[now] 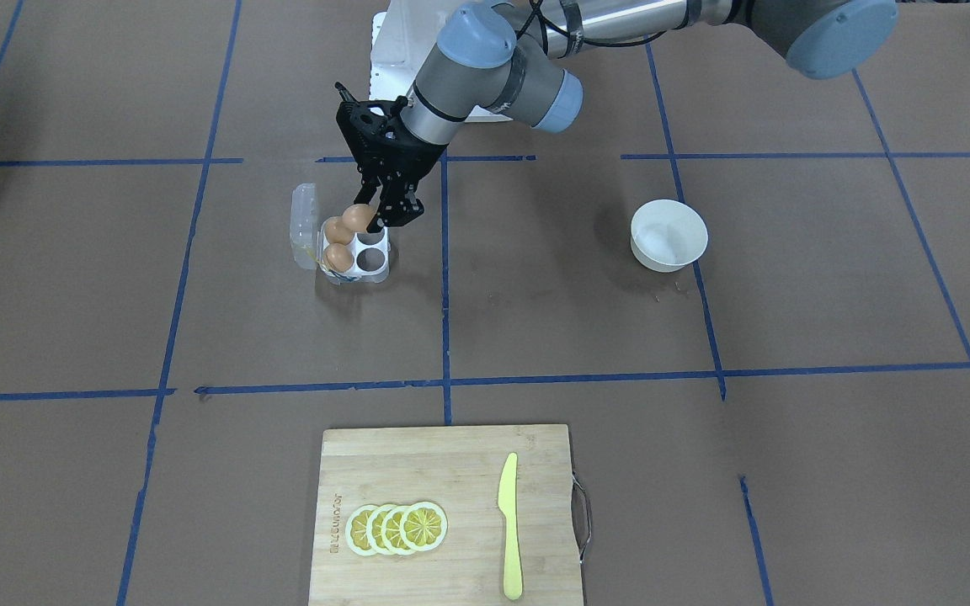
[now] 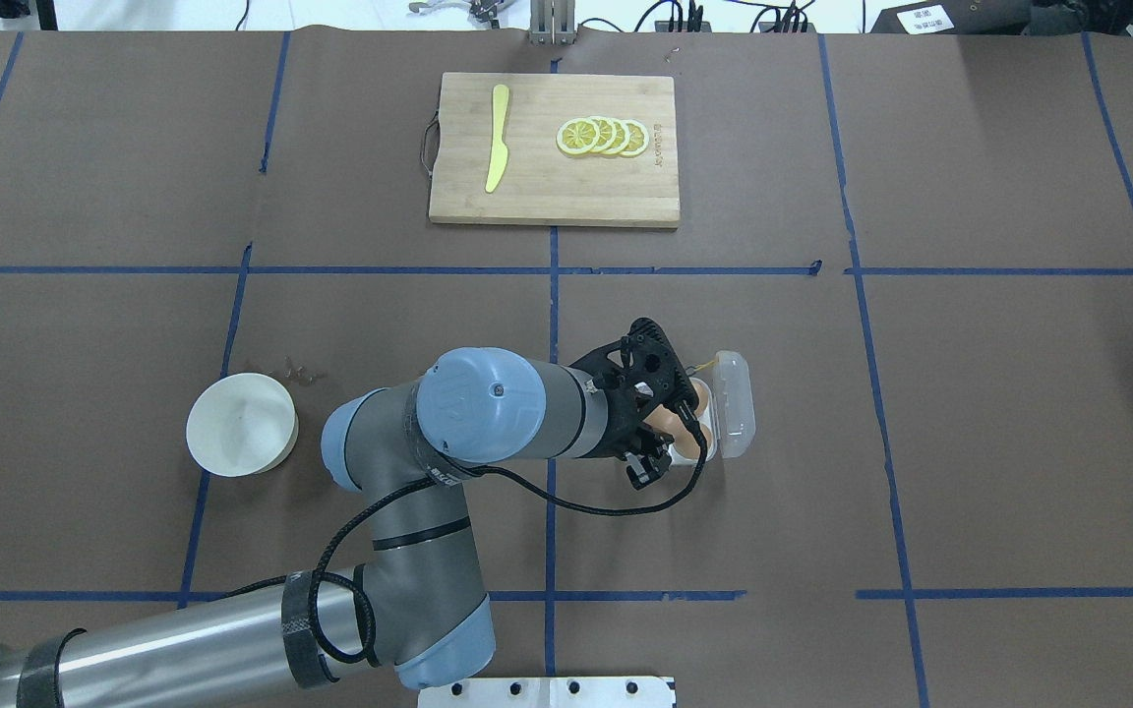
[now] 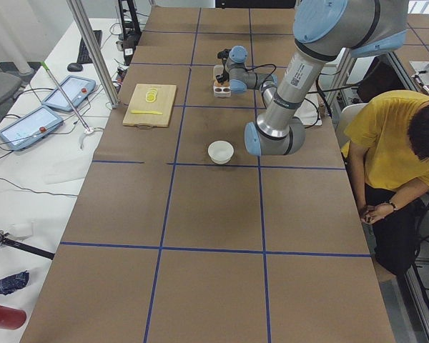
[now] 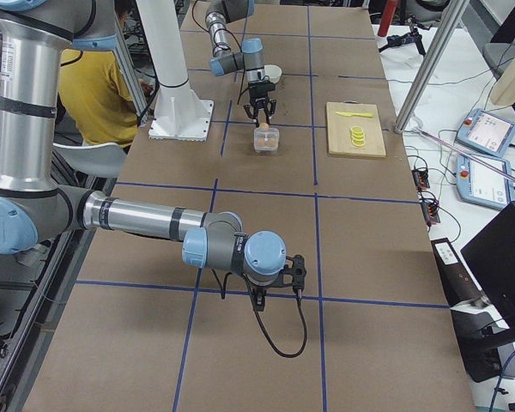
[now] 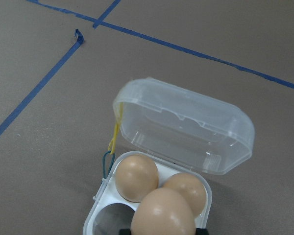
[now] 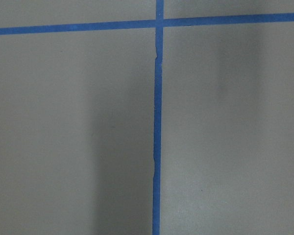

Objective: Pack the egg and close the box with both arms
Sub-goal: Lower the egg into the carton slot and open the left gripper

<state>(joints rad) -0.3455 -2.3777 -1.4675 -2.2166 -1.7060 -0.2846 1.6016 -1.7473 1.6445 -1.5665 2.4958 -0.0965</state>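
My left gripper is shut on an orange-brown egg and holds it just above the clear egg carton. The carton's lid stands open on the side away from the arm. Two more eggs sit in the cells next to the lid; the two cells nearer the arm are empty. In the left wrist view the held egg hangs over the carton, with the open lid behind. My right gripper hovers low over bare table far from the carton; it is wide open.
A white bowl stands on the robot's left side. A wooden cutting board with lemon slices and a yellow knife lies at the far edge. A person in yellow sits beside the robot.
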